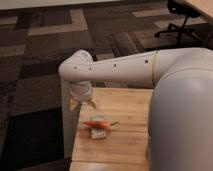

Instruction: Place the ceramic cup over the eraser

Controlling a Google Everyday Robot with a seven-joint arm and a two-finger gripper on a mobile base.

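Our gripper (83,104) hangs just up-left of the eraser (98,133), its tips spread wide with nothing seen between them; an orange carrot-like thing (96,123) lies across the top of the eraser; we cannot see the ceramic cup

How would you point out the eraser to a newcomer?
On the wooden table under the white arm, look just right of the gripper hanging at the table's left edge. The eraser is the small flat pale block there, under the thin orange carrot-like thing with a green tip.
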